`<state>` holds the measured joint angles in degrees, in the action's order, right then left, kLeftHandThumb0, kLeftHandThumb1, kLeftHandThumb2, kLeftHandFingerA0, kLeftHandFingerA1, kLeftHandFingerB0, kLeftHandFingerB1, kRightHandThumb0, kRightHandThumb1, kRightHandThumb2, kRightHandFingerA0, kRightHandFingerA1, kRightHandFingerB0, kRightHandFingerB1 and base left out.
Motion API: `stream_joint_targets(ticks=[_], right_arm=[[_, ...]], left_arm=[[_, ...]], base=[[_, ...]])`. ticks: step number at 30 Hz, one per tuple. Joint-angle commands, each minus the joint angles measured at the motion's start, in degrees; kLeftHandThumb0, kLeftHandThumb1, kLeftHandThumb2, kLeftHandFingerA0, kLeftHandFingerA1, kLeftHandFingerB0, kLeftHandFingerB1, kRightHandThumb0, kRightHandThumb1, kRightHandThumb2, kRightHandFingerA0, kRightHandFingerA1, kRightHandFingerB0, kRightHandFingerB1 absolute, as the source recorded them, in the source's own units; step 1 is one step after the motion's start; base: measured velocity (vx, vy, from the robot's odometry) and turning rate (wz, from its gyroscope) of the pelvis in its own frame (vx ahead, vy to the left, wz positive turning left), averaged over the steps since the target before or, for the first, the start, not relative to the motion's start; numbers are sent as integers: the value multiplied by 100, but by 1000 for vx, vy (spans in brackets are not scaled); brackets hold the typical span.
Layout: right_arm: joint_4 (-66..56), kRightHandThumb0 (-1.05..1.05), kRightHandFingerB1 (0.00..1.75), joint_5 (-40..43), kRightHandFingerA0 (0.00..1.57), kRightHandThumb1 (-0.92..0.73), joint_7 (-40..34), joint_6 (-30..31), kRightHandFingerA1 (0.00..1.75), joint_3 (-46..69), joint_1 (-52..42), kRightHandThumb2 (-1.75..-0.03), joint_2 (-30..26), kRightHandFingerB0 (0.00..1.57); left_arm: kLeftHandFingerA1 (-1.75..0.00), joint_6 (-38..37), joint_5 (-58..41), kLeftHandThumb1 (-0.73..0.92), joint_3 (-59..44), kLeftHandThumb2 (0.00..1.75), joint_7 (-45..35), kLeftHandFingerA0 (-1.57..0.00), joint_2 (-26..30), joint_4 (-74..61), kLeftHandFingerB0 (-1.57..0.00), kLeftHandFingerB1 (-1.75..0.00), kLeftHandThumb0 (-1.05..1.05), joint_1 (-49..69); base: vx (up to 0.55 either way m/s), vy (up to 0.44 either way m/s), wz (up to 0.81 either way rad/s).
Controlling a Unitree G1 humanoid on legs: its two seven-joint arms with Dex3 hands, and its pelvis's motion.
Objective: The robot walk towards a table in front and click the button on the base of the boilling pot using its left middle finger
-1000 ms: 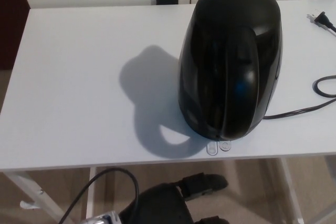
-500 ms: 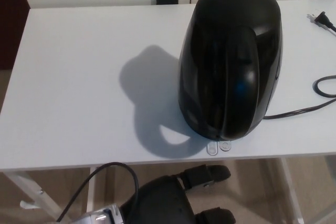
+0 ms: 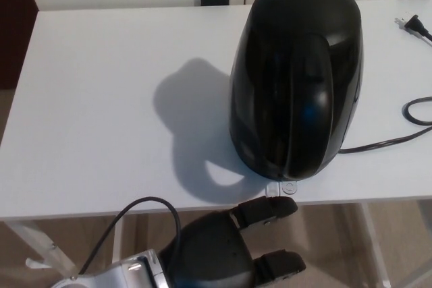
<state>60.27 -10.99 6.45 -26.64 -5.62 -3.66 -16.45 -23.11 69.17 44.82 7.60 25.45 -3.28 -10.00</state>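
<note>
Button (image 3: 289,187): small, stiff, at kettle's (image 3: 295,72) base by table's (image 3: 88,99) near edge; likely needs only a light fingertip press, no grip. Left to right: one left hand (image 3: 229,251) below that edge, fingers apart, holding nothing; one kettle; two tabs; one cord (image 3: 388,141).

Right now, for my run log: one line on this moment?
left hand: open, below table edge | button: unpressed | kettle: upright
</note>
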Motion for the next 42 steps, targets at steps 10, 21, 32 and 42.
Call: stream_joint_targets(ticks=[10, 21, 32, 42], right_arm=[[35, -42, 39, -69, 75, -62, -54, -37, 43, -30, 30, -58, -129, 58], [-128, -44, 38, -165, 67, -62, -133, 53, 42, -84, -42, -59, -161, 53], [-178, -46, 38, -167, 66, -62, -100, 123, 41, -103, -12, -59, -153, 56], [-285, -47, 38, -186, 66, -63, 20, 122, 41, -118, -80, -60, -193, 55]], left_arm=[[-31, -58, -22, 81, -78, 64, -15, -31, 25, 100, -27, -31, -71, 71], [-31, -34, 0, 80, -74, 64, 44, -31, -77, 204, -27, -31, -71, 17], [-31, 50, 135, 81, -70, 65, 173, -32, -197, 413, -25, -30, -71, -91], [-31, 115, 191, 80, -48, 65, 242, -33, -316, 600, -27, -30, -71, -158]], base=[[0, 0, 0], [0, 0, 0], [0, 0, 0], [0, 0, 0]])
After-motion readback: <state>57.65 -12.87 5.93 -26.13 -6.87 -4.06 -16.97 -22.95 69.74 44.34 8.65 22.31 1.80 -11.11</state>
